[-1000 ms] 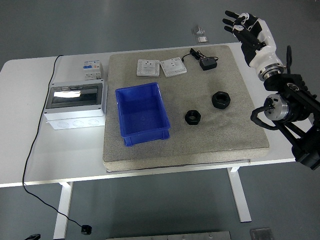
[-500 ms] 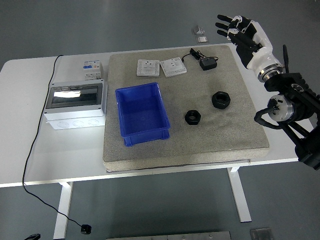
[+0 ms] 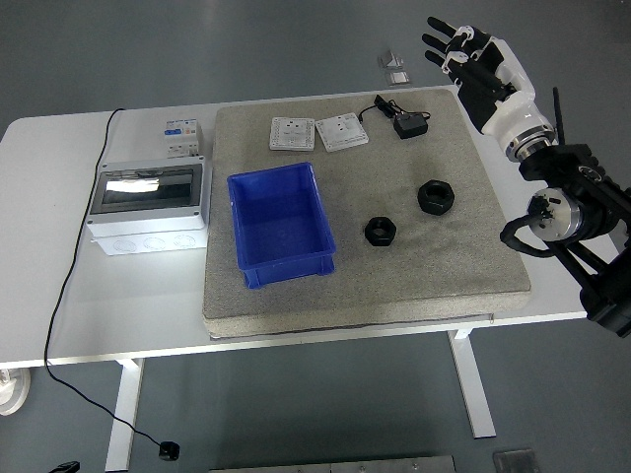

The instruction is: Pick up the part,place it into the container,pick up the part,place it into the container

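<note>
Head view: right hand (image 3: 471,61) raised with fingers spread and empty beyond the mat's (image 3: 444,266) far right corner, well apart from two black nuts, larger (image 3: 435,196) and smaller (image 3: 380,231), lying right of the empty blue bin (image 3: 281,225).

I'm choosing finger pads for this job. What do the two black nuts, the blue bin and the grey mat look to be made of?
Black nuts: hexagonal, matt black, plastic or coated metal; can't tell. Blue bin: smooth moulded plastic, thin rim. Grey mat: speckled, thick-edged, probably foam or felt.
</note>
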### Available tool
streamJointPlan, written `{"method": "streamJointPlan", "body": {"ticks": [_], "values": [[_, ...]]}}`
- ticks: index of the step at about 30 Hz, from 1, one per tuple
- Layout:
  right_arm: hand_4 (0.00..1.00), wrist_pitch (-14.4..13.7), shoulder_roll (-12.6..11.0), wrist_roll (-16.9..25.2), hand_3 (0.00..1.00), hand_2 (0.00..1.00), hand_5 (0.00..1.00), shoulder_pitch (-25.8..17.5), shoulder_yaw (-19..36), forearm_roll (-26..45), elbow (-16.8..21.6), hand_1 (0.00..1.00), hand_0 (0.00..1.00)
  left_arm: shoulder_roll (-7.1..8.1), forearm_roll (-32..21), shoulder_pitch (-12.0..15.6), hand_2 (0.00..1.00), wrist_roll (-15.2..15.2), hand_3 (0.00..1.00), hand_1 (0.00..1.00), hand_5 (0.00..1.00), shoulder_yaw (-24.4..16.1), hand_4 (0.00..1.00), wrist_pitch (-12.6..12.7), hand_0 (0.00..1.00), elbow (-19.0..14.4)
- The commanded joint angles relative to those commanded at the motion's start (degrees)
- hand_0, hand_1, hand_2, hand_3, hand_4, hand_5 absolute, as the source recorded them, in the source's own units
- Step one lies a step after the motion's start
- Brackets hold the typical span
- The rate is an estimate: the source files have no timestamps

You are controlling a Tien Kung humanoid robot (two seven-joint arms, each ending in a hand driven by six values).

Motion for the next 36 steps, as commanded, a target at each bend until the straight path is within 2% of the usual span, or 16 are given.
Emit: {"method": "streamJointPlan", "body": {"ticks": [3,4,9,10,21,22,27,28,33,34,36], "values": [[0.002,0.18,0.02,-0.68,0.306,0.808,0.002,-0.07,-0.05,-0.48,-0.11,0.833,0.921,0.01,-0.01,0.01,0.756,0.0,0.835,0.748,0.998,0.0,0.963,-0.01,0.751,0.01],[0.002,0.34,0.02,-1.04,0.354,0.851,0.002,-0.09,-0.04,-0.87,-0.12,0.864,0.927,0.01,-0.02,0.02,0.756,0.0,0.835,0.748,0.998,0.01,0.961,-0.01,0.751,0.01],[0.002,1.21,-0.01,-2.55,0.354,0.851,0.002,-0.13,-0.01,-2.7,0.0,0.864,0.927,0.0,-0.05,0.0,0.756,0.0,0.835,0.748,0.998,0.02,0.961,0.0,0.751,0.01],[0.002,1.45,-0.03,-2.89,0.531,0.946,0.002,-0.14,0.01,-3.09,0.05,0.944,0.977,0.0,-0.07,-0.01,0.756,0.0,0.836,0.748,0.998,0.02,0.96,0.0,0.751,0.01],[0.019,1.82,-0.19,-3.99,0.538,0.965,0.002,-0.22,0.22,-4.37,0.5,0.969,0.987,0.02,-0.03,-0.04,0.757,0.0,0.836,0.748,0.998,0.02,0.96,-0.09,0.751,0.03],[0.002,1.74,-0.2,-4.03,0.499,0.963,0.002,-0.23,0.24,-4.4,0.53,0.97,0.983,0.02,-0.02,-0.04,0.757,0.0,0.836,0.748,0.998,0.01,0.961,-0.1,0.751,0.03],[0.002,1.37,-0.25,-4.57,0.499,0.963,0.002,-0.29,0.33,-4.53,0.58,0.97,0.983,0.02,0.04,-0.01,0.757,0.0,0.836,0.748,0.998,-0.01,0.961,-0.12,0.751,0.04],[0.348,1.31,-0.25,-4.72,0.496,0.962,0.002,-0.3,0.35,-4.56,0.57,0.971,0.985,0.02,0.04,-0.01,0.757,0.0,0.836,0.748,0.998,-0.01,0.961,-0.12,0.751,0.04],[0.348,0.52,-0.27,-6.75,0.496,0.962,0.002,-0.26,0.9,-5.7,0.41,0.971,0.985,0.01,0.04,-0.07,0.757,0.0,0.836,0.748,0.998,0.01,0.961,-0.12,0.751,0.04],[0.998,0.31,-0.28,-7.06,0.519,0.967,0.35,-0.25,1.03,-5.76,0.34,0.982,0.998,0.01,0.03,-0.09,0.757,0.0,0.836,0.748,0.998,0.02,0.961,-0.11,0.751,0.05],[0.998,-0.19,-0.29,-7.3,0.519,0.967,0.35,-0.25,1.27,-5.33,0.17,0.982,0.998,0.0,-0.02,-0.13,0.757,0.0,0.836,0.748,0.998,0.06,0.961,-0.11,0.751,0.05]]}}
